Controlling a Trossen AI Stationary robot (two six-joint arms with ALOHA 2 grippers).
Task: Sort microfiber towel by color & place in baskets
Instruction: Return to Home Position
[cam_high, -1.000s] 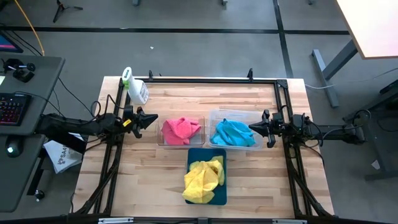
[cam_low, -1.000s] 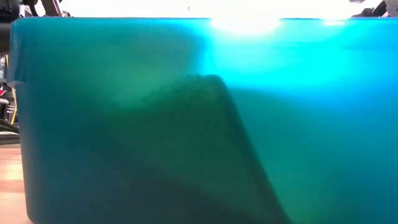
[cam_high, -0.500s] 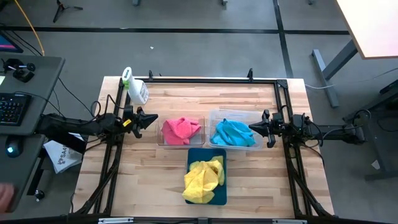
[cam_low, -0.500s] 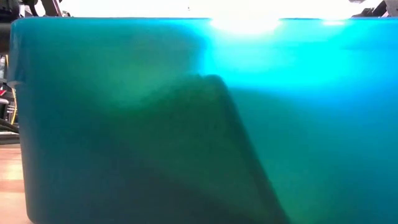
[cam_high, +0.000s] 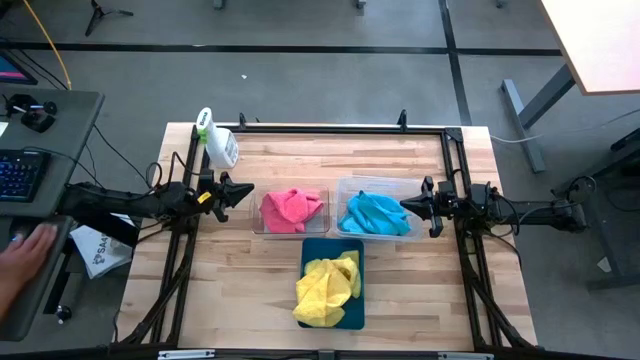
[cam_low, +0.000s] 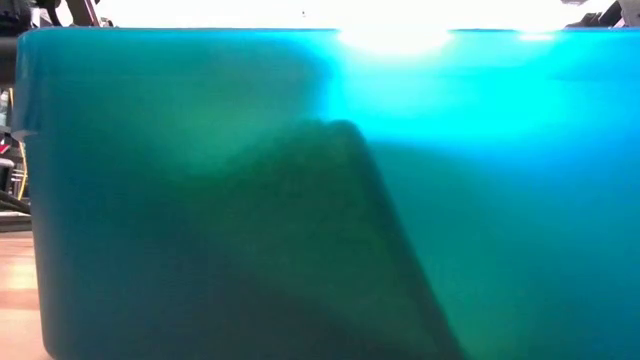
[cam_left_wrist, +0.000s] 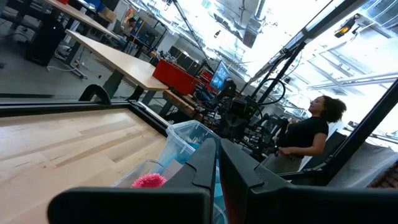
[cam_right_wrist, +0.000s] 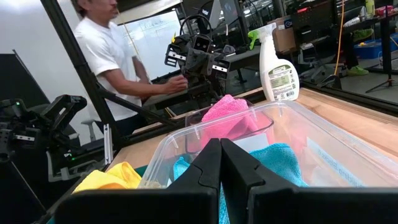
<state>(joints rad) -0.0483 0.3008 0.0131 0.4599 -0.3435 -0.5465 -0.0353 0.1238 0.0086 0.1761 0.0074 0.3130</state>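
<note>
Nearest me, the teal tray (cam_high: 330, 245) sits at the front of the table (cam_high: 230, 290), and its wall fills the whole low view. The yellow towels (cam_high: 326, 290) are heaped in it, spilling a little over its left rim.

Just behind the tray and slightly left stands the narrow clear tub (cam_high: 258, 226) with the pink towel (cam_high: 292, 208) inside. Behind the tray and to the right is the wider clear tub (cam_high: 375, 183), holding the cyan towel (cam_high: 375, 213).

Level with the tubs, the left claw (cam_high: 247, 192) hangs left of the tray, just beside the narrow tub. Its fingers are pressed together on nothing. The right claw (cam_high: 405, 205) is on the tray's right, its tip over the wide tub's end, also closed and empty.

Farther back and left of the tray, a white spray bottle (cam_high: 218, 145) stands at the table's corner. Well off to the tray's left, a person's hand (cam_high: 25, 262) rests on a side desk.
</note>
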